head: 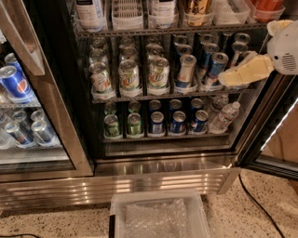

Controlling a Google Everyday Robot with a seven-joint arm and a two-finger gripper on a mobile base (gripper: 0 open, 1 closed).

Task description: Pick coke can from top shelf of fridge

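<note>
The fridge point(163, 179) stands open, with a dark interior and a steel base. Its top shelf point(167, 31) is a wire rack holding clear plastic bins of bottles, cut off by the frame's top edge. In the rightmost bin only the bottom of a red-orange item point(267, 4) shows; I cannot tell whether it is the coke can. My gripper point(242, 72) is cream-coloured with a white body. It hangs at the right of the fridge opening, level with the middle rack and below the top shelf, pointing left. It holds nothing that I can see.
White-and-green cans point(129, 74) and blue-and-silver cans point(216, 65) fill the middle rack. More cans and water bottles point(223, 118) sit below. The glass door point(274, 139) stands open at right. A Pepsi unit point(14, 81) is at left. A clear bin point(158, 216) and a black cable point(256, 204) lie on the floor.
</note>
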